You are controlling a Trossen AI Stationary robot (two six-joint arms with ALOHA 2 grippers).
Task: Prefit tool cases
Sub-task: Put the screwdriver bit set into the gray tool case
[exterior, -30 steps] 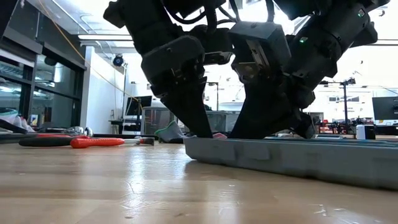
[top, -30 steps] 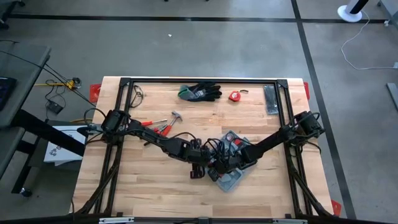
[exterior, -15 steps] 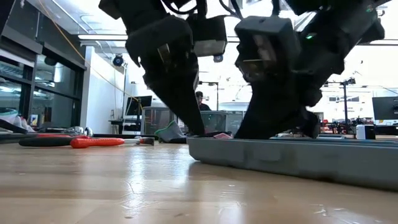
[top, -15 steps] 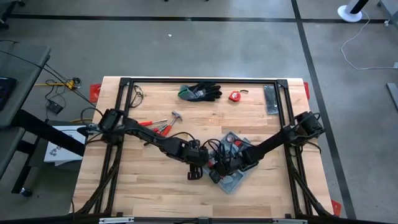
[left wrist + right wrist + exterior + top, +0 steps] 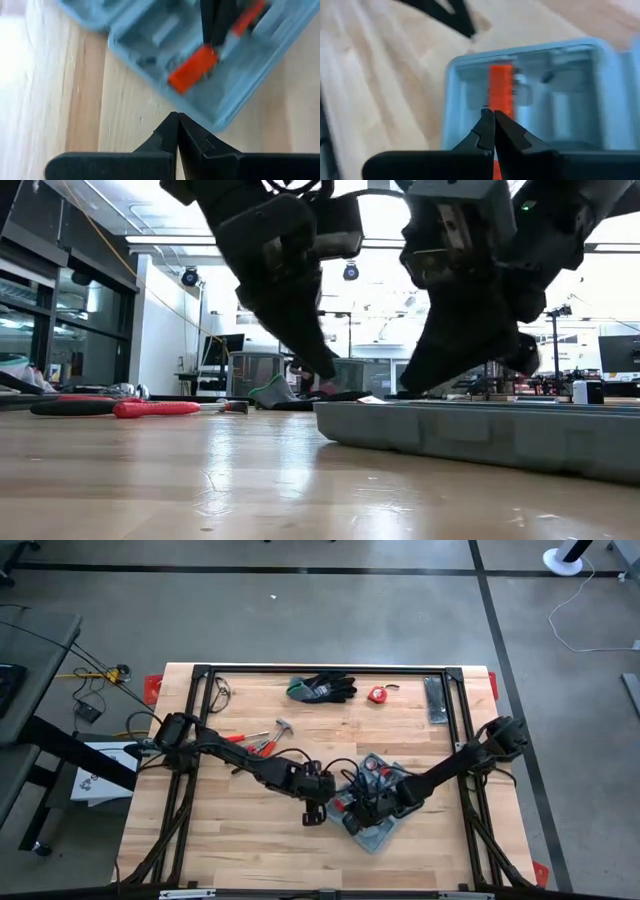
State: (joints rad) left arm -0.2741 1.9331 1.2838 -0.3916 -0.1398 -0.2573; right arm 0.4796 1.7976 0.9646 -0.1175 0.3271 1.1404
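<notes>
The open tool case (image 5: 375,808) lies flat on the counter (image 5: 230,840), turned at a slant so its long axis runs diagonally rather than square to the counter's edge. Both arms meet over it. The right tool (image 5: 493,116) hangs directly above the case's inner tray, fingers pinched together on nothing, its tip over an orange-handled piece (image 5: 500,87) already seated in a recess. The left tool (image 5: 177,117), likewise clenched and empty, sits just off the case's near edge, over bare wood. So the right arm is the nearer one: the case is straight below it, while from the left tool the case lies just ahead.
</notes>
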